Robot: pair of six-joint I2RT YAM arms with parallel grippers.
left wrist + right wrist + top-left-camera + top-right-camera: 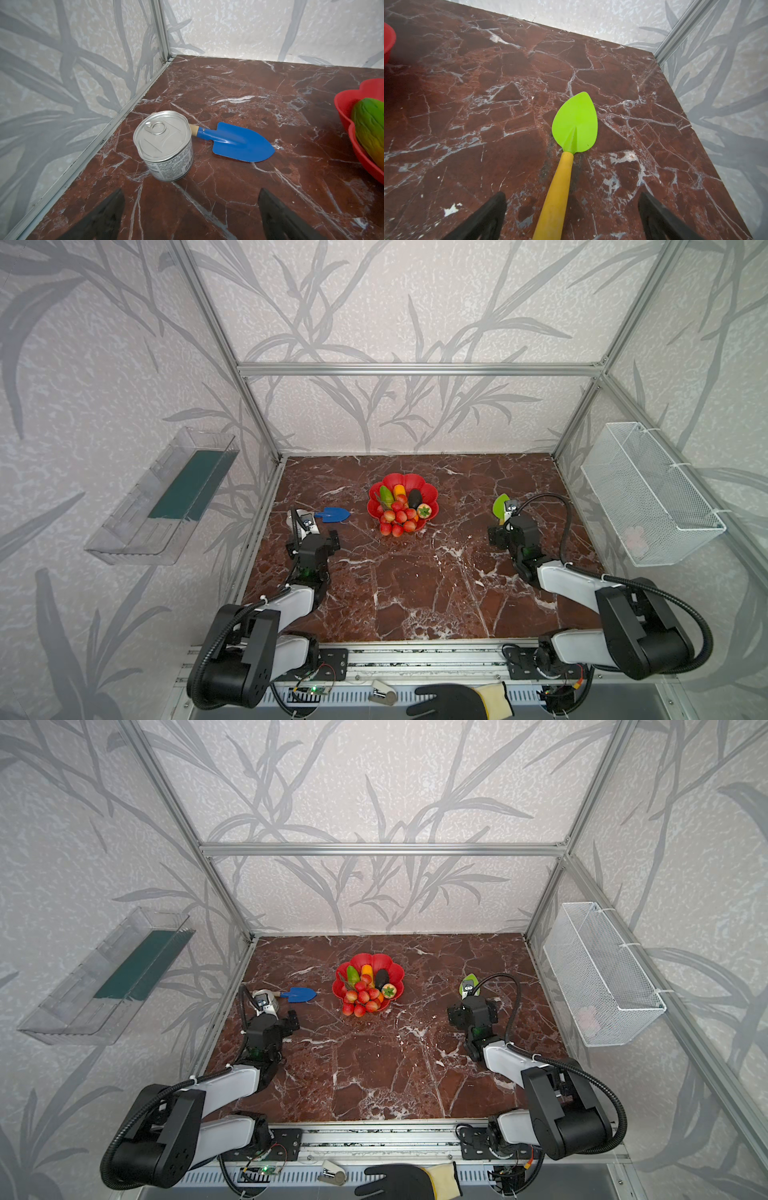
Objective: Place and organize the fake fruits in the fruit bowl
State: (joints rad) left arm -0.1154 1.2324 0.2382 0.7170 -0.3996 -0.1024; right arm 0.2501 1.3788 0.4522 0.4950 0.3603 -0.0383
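The red scalloped fruit bowl (pixel 417 479) (pixel 381 958) sits mid-table towards the back. In it lie a green-yellow oblong (pixel 386 495), a yellow-orange oblong (pixel 399 490), a dark oval (pixel 414 498), a strawberry (pixel 424 511) and a cluster of red berries (pixel 398 519) that spills over the front rim. My left gripper (pixel 191 192) is open and empty, left of the bowl, facing a can. The bowl's rim (pixel 345 99) and the green fruit (pixel 369 133) show in the left wrist view. My right gripper (pixel 572 194) is open, right of the bowl, above a trowel's handle.
A silver can (pixel 164 145) stands by the left wall, with a blue trowel (pixel 239 143) lying to the right of it. A green trowel (pixel 575 122) with a yellow handle lies at the right. A wire basket (pixel 648 493) and a clear tray (pixel 166 497) hang on the walls. An empty glove lies at the front.
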